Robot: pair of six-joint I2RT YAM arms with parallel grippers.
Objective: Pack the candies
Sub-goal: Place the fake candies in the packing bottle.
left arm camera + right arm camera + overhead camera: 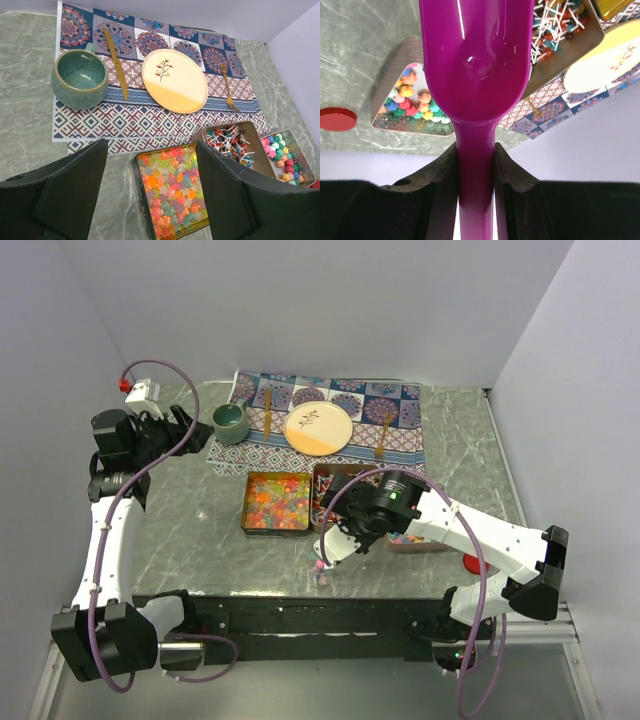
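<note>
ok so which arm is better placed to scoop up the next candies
Right. The right tool is shut on the purple scoop, which points toward the candies in the tins. The left tool is open and holds nothing, so it would need the scoop first.

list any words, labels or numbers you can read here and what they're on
None: no readable text in any view.
The plate shows only a red twig drawing, and the placemat only patterns.
The purple scoop in the right hand, the red lid and the mug show no markings.
</note>
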